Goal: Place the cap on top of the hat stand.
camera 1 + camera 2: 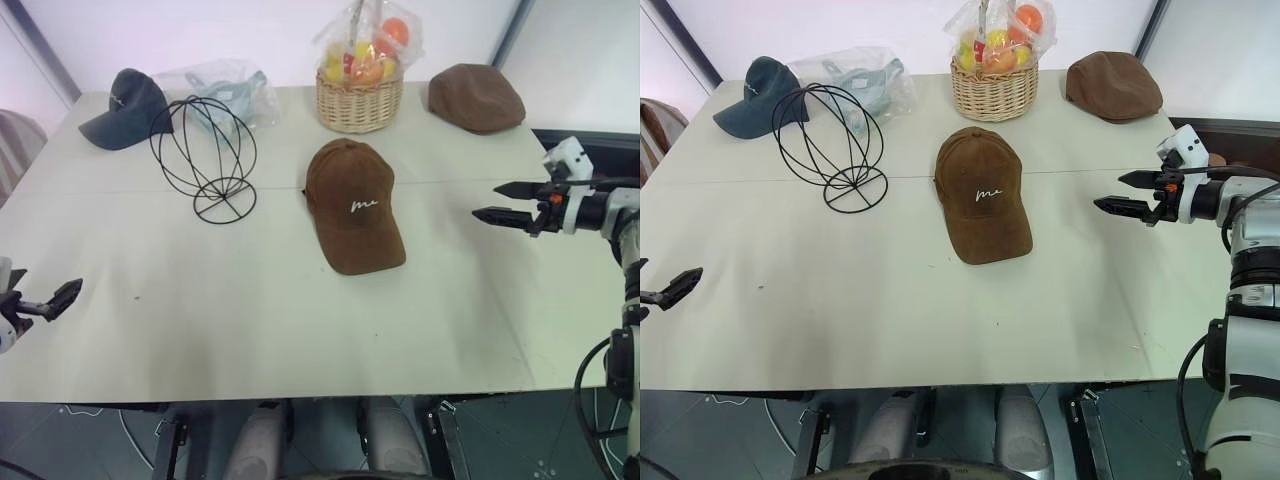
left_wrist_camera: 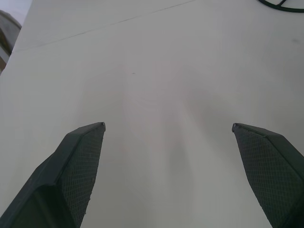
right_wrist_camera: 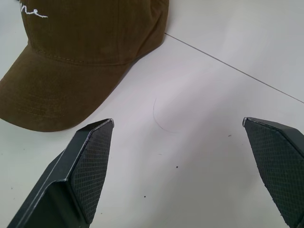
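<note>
The brown cap [image 1: 352, 205] with white script lies flat on the middle of the table, its brim towards the table's front edge. The black wire hat stand [image 1: 205, 155] stands upright to the cap's left, with nothing on it. My right gripper [image 1: 490, 202] hovers open over the table to the right of the cap, pointing at it, a short way off. In the right wrist view the cap's brim [image 3: 66, 90] lies beyond the gripper's fingers [image 3: 90, 161]. My left gripper [image 2: 168, 126] is open above the table's front left part, with nothing between its fingers.
Along the back of the white table [image 1: 250, 320] lie a dark blue cap [image 1: 125, 108], a clear plastic bag [image 1: 225, 90], a wicker basket [image 1: 360, 100] of wrapped fruit and a plain brown flat cap [image 1: 476, 97].
</note>
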Tool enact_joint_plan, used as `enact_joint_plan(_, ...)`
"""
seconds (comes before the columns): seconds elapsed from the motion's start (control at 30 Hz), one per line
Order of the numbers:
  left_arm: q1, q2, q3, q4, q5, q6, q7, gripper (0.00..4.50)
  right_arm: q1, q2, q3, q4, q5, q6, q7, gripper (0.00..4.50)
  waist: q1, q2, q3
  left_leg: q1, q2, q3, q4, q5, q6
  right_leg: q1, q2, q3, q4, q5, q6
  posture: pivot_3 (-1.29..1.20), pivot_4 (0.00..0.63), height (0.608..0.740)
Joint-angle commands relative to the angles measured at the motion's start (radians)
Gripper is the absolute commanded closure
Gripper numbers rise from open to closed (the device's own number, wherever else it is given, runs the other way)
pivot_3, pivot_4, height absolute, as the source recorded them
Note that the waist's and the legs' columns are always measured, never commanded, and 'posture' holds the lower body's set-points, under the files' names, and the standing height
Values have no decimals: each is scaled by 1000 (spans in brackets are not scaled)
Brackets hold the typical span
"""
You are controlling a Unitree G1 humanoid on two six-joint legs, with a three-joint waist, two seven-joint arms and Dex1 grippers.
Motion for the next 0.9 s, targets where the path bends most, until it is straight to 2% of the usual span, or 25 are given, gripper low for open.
enact_joint_plan(0.03,-4,30,31,-10,10,-21,-2,0,-16,0,-7,-37,10,-8,-2,43,0,0,0,0,0,0,0,0,0,0,0,0,0,0,0,0,150,740)
enact_joint_plan(0.3,-2,34,32,-9,12,-22,-5,0,-16,6,-10,-37,6,-24,-17,43,0,0,0,0,0,0,0,0,0,0,0,0,0,0,0,0,150,740)
enact_joint_plan(0.43,-2,56,52,5,-18,7,-41,0,-21,5,0,-53,-22,-104,-63,43,0,0,0,0,0,0,0,0,0,0,0,0,0,0,0,0,150,740)
enact_joint_plan(0.6,23,115,79,-37,-139,118,-193,0,76,-17,70,-260,-95,-271,-60,43,-2,0,0,0,0,0,-1,0,0,0,0,0,0,0,0,0,150,740)
enact_joint_plan(0.77,-1,153,82,-97,-302,251,-317,0,237,-14,124,-493,-178,-475,-134,43,3,0,0,0,0,0,-1,0,0,0,0,0,0,0,0,0,150,740)
enact_joint_plan(0.9,-29,185,64,-125,-384,318,-381,0,381,25,74,-720,-114,-462,-202,43,4,0,0,0,0,0,0,0,0,0,0,0,0,0,0,0,150,740)
